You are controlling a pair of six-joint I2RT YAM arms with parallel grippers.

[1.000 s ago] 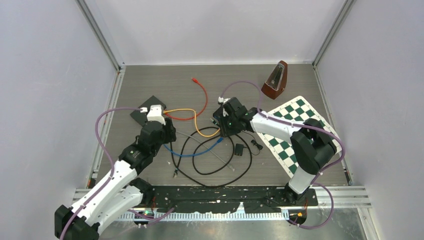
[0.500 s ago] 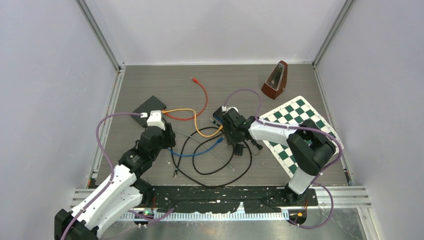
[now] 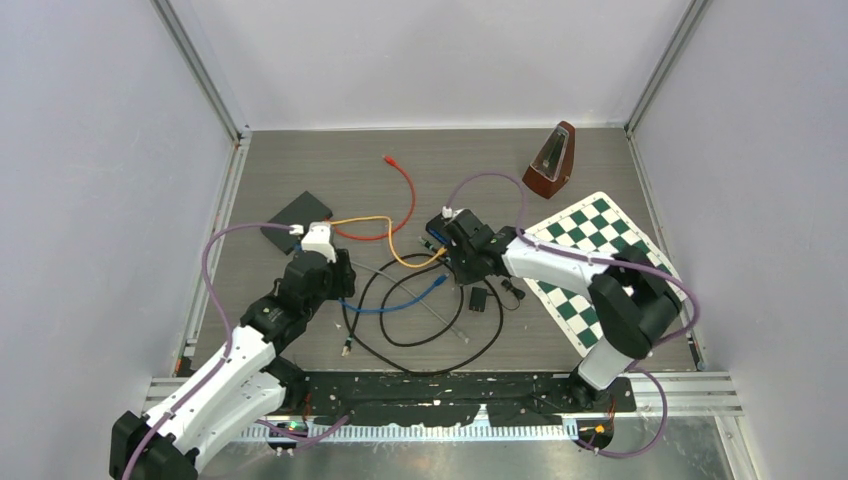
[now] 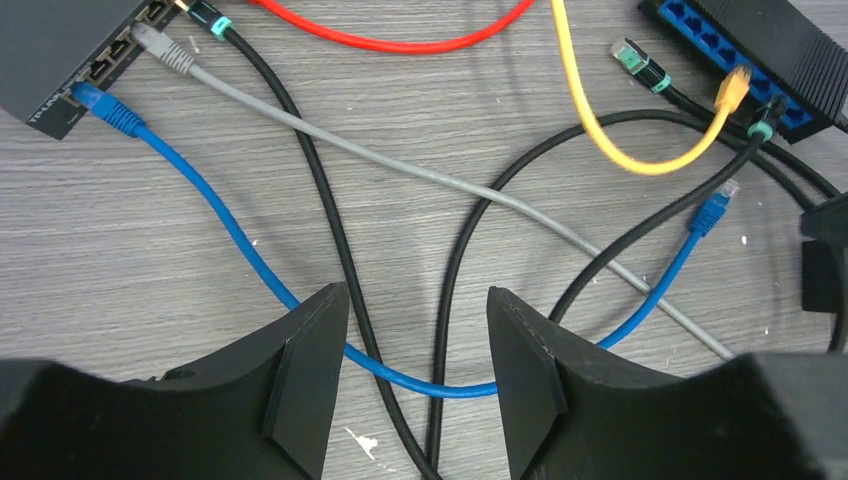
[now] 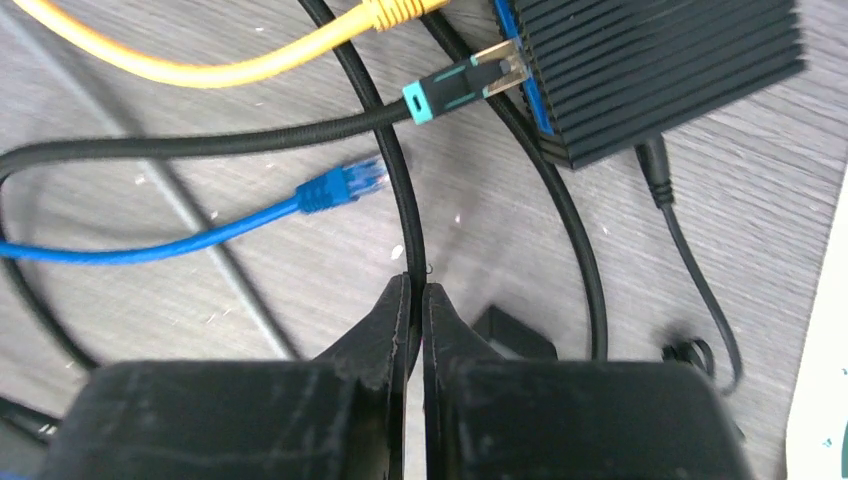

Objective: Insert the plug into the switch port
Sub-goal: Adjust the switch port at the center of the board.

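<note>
— Teal-collared plug (image 5: 462, 84): where does it sit?
— Nose in a port on the blue face of the switch (image 5: 660, 60), just beside the yellow plug (image 5: 395, 12). Bare metal shows at the mouth, so I judge it entered but perhaps not clicked home.
— Right gripper (image 5: 415, 292)?
— Jaws pressed together, tips down on a black cable (image 5: 405, 200), apart from the plug. Whether they nip that cable I cannot tell.
— Left gripper (image 4: 415, 300)?
— About half open, empty, hanging over the cable tangle, well apart from the switch.
— What remains?
— Probably a final push to seat it. A blue plug (image 5: 345, 185) lies loose nearby.
</note>
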